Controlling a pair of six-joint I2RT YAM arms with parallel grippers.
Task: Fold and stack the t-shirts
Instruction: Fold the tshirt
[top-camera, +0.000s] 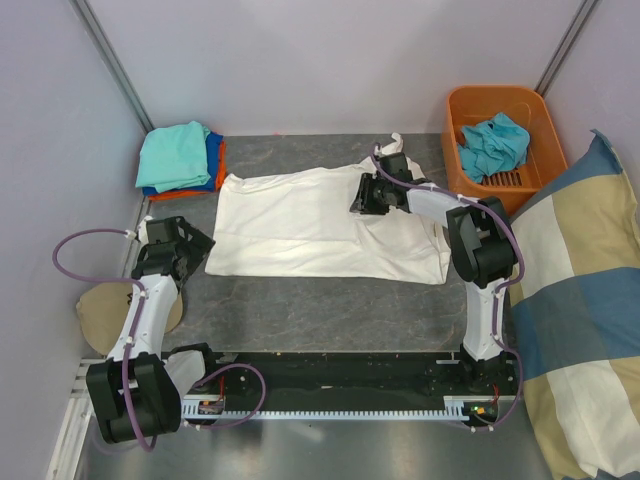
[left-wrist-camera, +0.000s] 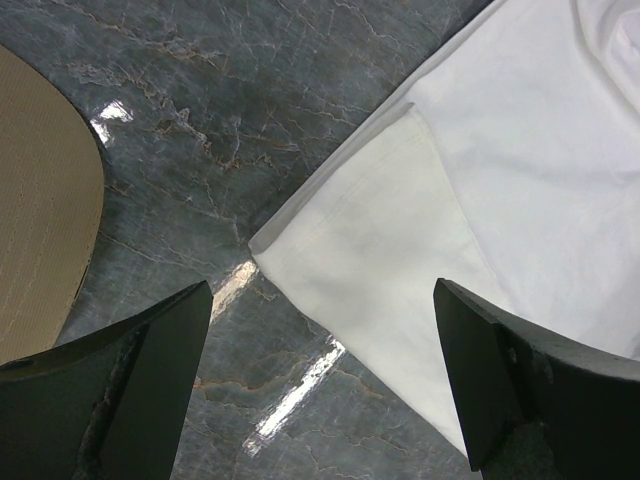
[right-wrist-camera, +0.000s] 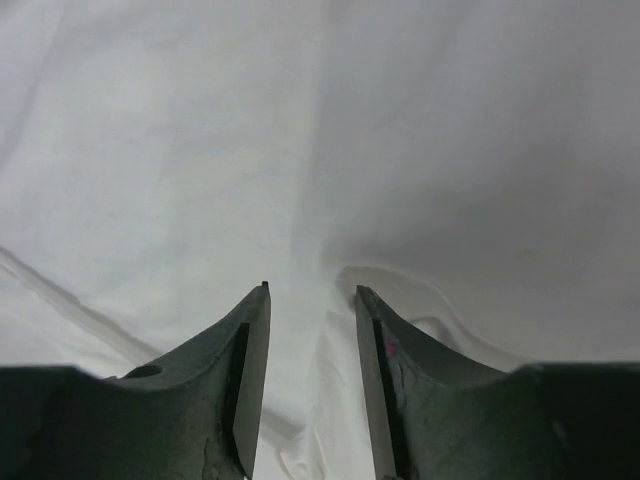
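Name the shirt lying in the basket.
The crumpled teal shirt; the white one lies spread on the table, the others sit folded in the far-left stack.

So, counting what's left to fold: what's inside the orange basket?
A crumpled teal t-shirt lies in the orange basket. Anything beneath it is covered, so more cannot be ruled out.

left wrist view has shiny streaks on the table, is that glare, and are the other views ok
Left wrist: yes, glare streaks on the glossy table, edge of the white shirt sharp. Right wrist: the shirt fills the frame, soft, low contrast, faint crease shadows. Top external: even light, sharp throughout.
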